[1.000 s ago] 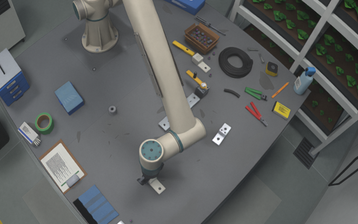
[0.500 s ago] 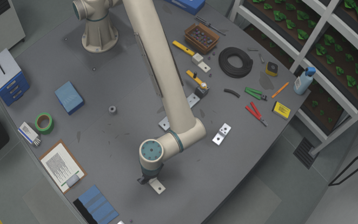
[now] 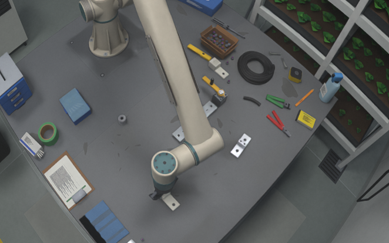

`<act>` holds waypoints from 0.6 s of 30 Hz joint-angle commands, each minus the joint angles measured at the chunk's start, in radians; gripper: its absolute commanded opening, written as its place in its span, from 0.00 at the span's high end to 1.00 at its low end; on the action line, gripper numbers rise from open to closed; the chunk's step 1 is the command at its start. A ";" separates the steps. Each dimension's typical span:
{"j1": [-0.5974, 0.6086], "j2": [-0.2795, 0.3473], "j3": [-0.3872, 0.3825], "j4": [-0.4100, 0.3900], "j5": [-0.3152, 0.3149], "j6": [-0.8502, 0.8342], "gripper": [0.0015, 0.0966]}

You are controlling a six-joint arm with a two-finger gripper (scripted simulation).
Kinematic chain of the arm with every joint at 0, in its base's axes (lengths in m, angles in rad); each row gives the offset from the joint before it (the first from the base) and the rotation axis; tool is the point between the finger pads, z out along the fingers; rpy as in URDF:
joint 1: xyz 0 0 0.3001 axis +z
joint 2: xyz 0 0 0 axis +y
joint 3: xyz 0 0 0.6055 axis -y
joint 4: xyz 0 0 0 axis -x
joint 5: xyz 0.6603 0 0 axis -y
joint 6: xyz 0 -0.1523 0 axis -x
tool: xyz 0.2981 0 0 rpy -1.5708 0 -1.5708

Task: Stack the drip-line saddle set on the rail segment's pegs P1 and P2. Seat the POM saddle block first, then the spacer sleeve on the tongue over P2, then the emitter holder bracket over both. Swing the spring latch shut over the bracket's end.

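Observation:
The cream POM saddle block [image 3: 170,201], a flat piece with a hole in its free end, lies toward the table's front and is gripped at its near end by my gripper [image 3: 158,195], which stands low over it. The rail segment [image 3: 193,121] lies mid-table, mostly hidden behind my arm, with only its silver ends in view. At its far end the yellow spring latch [image 3: 214,85] is swung away from the rail. The silver emitter holder bracket [image 3: 240,145] lies right of my arm. The small grey spacer sleeve [image 3: 122,118] stands on the left.
The tabletop runs on below my gripper. A clipboard [image 3: 67,180] and a blue folded cloth [image 3: 106,223] lie to the left. Red pliers [image 3: 278,123], green cutters [image 3: 277,101], a black hose coil [image 3: 256,67] and a parts box [image 3: 219,41] fill the right and far side.

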 commanded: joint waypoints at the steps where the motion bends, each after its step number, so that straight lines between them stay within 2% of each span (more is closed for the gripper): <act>1: 0.000 -0.001 0.001 0.000 -0.001 0.000 0.93; 18: 0.000 -0.032 0.004 0.001 -0.033 0.000 0.93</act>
